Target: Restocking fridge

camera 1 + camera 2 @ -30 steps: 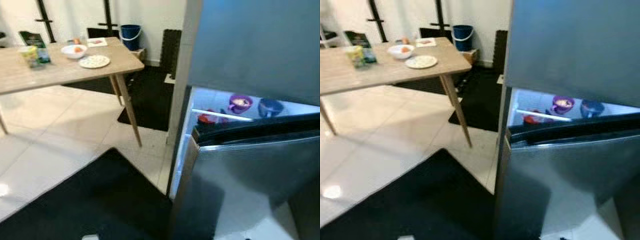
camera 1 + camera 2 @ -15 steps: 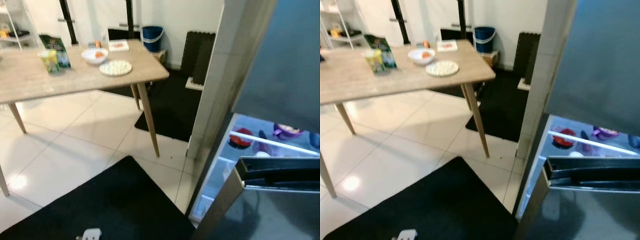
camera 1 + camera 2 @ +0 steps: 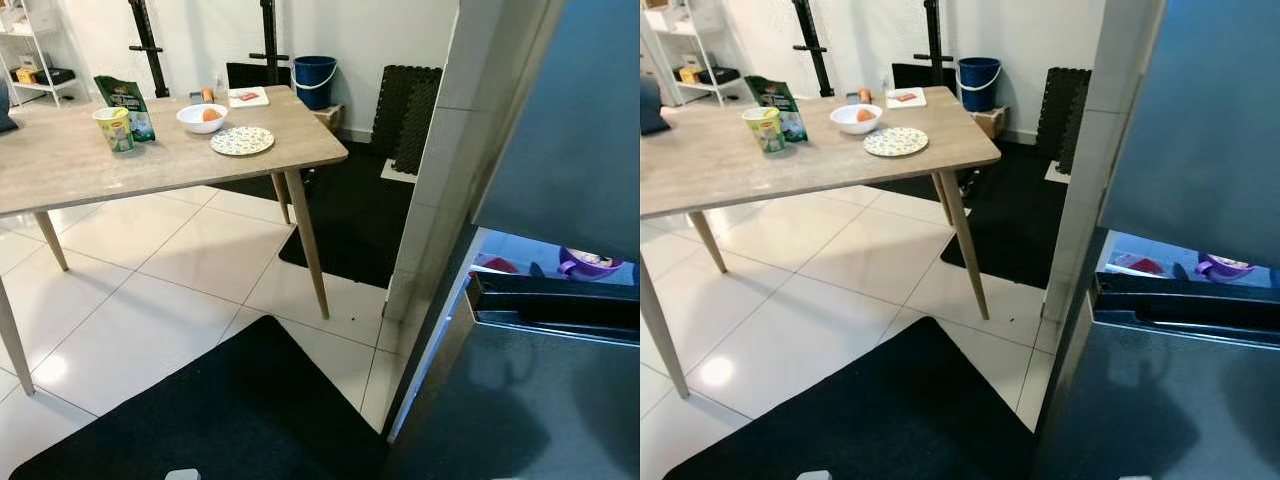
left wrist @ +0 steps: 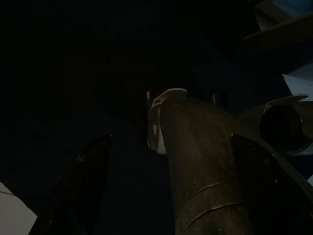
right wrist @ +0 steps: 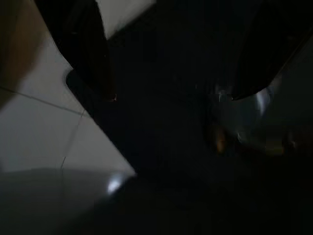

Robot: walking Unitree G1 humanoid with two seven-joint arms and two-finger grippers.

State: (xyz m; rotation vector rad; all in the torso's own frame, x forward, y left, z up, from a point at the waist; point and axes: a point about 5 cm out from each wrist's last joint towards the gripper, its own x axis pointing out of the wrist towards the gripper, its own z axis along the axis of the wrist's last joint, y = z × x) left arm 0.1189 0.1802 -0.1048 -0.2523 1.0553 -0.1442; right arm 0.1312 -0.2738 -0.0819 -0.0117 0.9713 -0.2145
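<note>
The fridge stands on the right with its lower door ajar. Through the lit gap I see a purple bowl and something red on a shelf. On the wooden table at the left are a green bag, a yellow-green cup, a white bowl holding something orange, and a patterned plate. Both arms hang low. In the dark wrist views my left gripper and my right gripper have their fingers apart with nothing held.
A black mat lies on the white tiles before the fridge, and another dark mat lies behind the table. A blue bucket and folded black foam mats stand by the far wall. White shelving is at far left.
The whole picture has shifted and sharpened as the camera turned: the table now sits fuller in view. Less of the fridge's lit inside shows past the door.
</note>
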